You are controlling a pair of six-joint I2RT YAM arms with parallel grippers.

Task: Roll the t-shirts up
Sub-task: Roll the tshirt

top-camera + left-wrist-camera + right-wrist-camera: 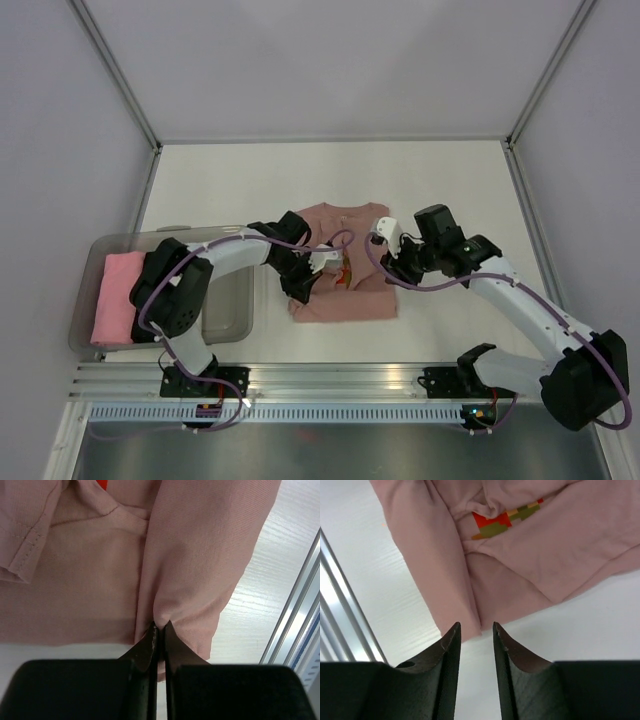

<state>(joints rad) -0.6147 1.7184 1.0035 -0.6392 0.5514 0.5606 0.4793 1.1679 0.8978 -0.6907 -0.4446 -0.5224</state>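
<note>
The dusty salmon-pink t-shirt lies folded on the white table between my two arms, its small red-and-olive print showing. My left gripper is at the shirt's near left edge. In the left wrist view it is shut on a pinched fold of the t-shirt. My right gripper sits at the shirt's right side. In the right wrist view it stands open just off a corner of the t-shirt, with that corner showing between the fingertips.
A clear plastic bin stands at the left, with a bright pink roll inside it. An aluminium rail runs along the near table edge. Grey walls with metal posts enclose the table.
</note>
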